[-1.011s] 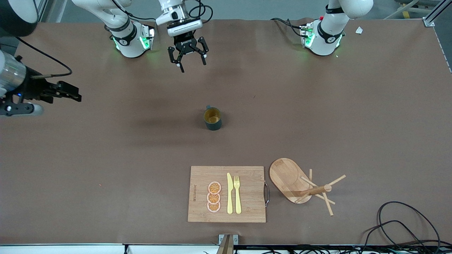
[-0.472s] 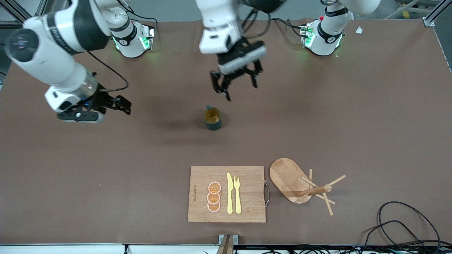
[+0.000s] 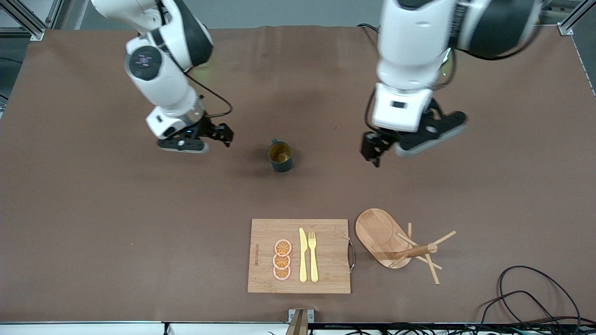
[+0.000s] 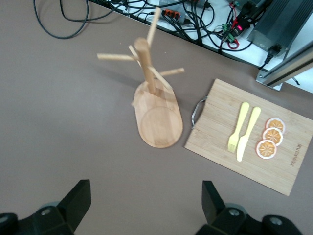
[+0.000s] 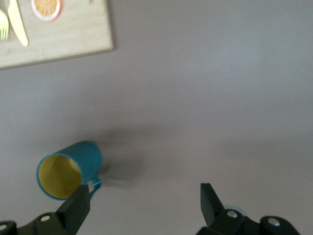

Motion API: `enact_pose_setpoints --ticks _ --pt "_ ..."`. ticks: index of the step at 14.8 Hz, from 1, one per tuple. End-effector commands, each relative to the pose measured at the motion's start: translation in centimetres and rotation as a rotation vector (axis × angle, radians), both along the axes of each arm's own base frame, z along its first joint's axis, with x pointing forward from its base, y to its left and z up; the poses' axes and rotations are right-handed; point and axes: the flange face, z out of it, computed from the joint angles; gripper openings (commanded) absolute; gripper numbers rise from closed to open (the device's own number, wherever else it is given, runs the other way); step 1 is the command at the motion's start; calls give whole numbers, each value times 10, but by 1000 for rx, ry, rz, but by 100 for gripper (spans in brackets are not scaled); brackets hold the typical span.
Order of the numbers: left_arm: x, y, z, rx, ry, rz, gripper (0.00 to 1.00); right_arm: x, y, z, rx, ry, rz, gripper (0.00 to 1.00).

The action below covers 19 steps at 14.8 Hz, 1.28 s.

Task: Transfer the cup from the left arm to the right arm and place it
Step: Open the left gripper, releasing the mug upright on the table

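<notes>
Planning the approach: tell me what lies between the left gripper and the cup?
Only bare table; the front view shows nothing between the left gripper and the cup.

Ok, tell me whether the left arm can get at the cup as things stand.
Probably yes. The cup stands upright alone on bare table, and the left end effector, open, hovers beside it toward the left arm's end, nothing between them.
</notes>
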Motion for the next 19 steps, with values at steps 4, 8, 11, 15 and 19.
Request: enact_pose_setpoints --ticks 4,8,11,15,19 --pt "25 124 23 -123 119 -146 100 -16 68 -85 -30 5 -55 100" --pt "18 172 36 -103 170 -265 100 -16 96 -122 -62 40 -54 100" --pt "2 201 40 -94 222 -386 100 -14 101 -122 -59 39 -73 100" --pt "-24 223 36 -86 252 -404 100 -18 113 -136 -67 48 -85 83" --pt "-44 230 43 -73 252 -431 100 -12 122 -142 -65 52 -131 56"
